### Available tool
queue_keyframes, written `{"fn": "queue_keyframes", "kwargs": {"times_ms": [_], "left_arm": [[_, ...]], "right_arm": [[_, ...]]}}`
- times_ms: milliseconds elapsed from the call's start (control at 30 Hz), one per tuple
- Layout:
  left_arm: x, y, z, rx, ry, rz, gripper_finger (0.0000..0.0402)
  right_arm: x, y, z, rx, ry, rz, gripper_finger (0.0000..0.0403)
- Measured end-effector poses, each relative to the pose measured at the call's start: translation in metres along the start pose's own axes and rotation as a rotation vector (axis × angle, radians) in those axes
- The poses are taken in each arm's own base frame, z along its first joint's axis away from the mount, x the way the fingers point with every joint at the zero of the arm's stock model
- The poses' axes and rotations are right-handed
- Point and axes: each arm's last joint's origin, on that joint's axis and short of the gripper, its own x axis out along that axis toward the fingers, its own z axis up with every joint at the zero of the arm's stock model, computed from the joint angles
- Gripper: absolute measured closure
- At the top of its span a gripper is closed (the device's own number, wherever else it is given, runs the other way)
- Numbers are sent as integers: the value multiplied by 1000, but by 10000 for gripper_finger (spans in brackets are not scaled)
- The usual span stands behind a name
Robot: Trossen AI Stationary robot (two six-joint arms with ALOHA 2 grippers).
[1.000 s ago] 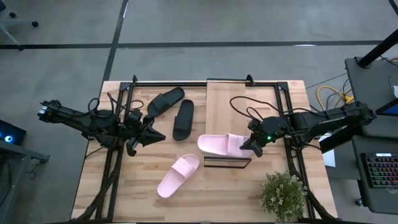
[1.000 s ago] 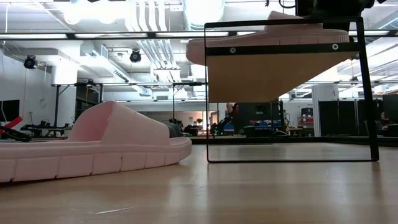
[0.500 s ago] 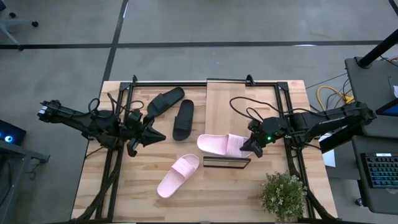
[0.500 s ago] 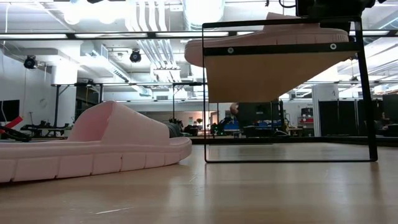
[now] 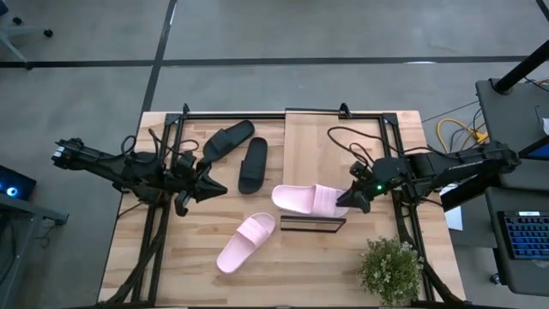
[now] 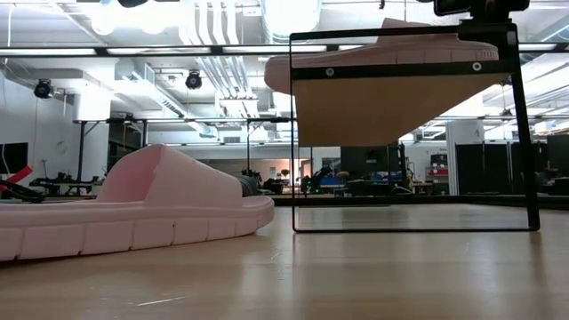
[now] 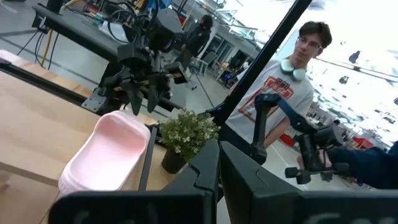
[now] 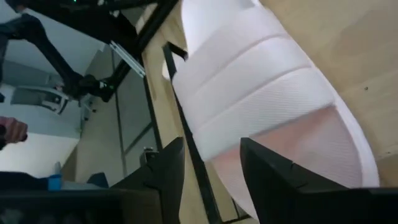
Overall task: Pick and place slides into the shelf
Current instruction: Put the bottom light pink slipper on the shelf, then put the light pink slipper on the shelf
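One pale pink slide point(image 5: 302, 200) lies sole-down across the near end of the shelf point(image 5: 330, 146); the low view shows this slide point(image 6: 382, 53) on the plank top. My right gripper point(image 5: 348, 202) is open at its right end, the fingers point(image 8: 267, 174) apart just above the slide point(image 8: 249, 93). The other pink slide point(image 5: 244, 242) rests on the table in front of the shelf. Two black slides point(image 5: 227, 139) point(image 5: 253, 165) lie on the table at the far left. My left gripper point(image 5: 219, 184) waits shut beside them.
A potted plant point(image 5: 390, 268) stands at the table's near right corner, close to the shelf's near end. Black frame rails point(image 5: 154, 232) run along both sides of the table. A person point(image 7: 292, 68) stands beyond the table in the left wrist view.
My right gripper has let go of the pink slide's right end and risen a little. The slide stays lying on the shelf.
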Motion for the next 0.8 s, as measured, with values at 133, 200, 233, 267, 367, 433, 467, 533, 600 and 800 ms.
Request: {"fn": "queue_keyframes", "kwargs": {"times_ms": [133, 200, 233, 267, 367, 433, 467, 533, 600, 800], "left_arm": [[-3, 0, 1, -28, 0, -2, 402], [-4, 0, 0, -42, 12, 8, 402], [-3, 1, 0, -49, 14, 14, 402], [-3, 1, -1, -57, 14, 19, 402], [-1, 3, -3, -70, 17, 52, 402], [1, 3, -3, -76, 10, 68, 402], [1, 3, -2, -89, -5, 78, 402], [0, 2, 1, -107, -34, 87, 402], [0, 3, 1, -125, -43, 103, 402], [0, -1, -4, -153, -84, 168, 402]], "right_arm": [[-5, 2, 1, -18, -36, 23, 252], [-8, 5, 3, -49, -60, 51, 253], [-9, 7, 4, -67, -78, 74, 252], [-10, 9, 5, -80, -94, 96, 252], [-15, 14, 9, -124, -146, 151, 253], [-17, 15, 10, -140, -178, 150, 254], [-18, 15, 10, -143, -187, 146, 255], [-18, 15, 10, -147, -198, 138, 257], [-18, 15, 10, -148, -199, 136, 257], [-18, 15, 10, -188, -199, 129, 259]]}}
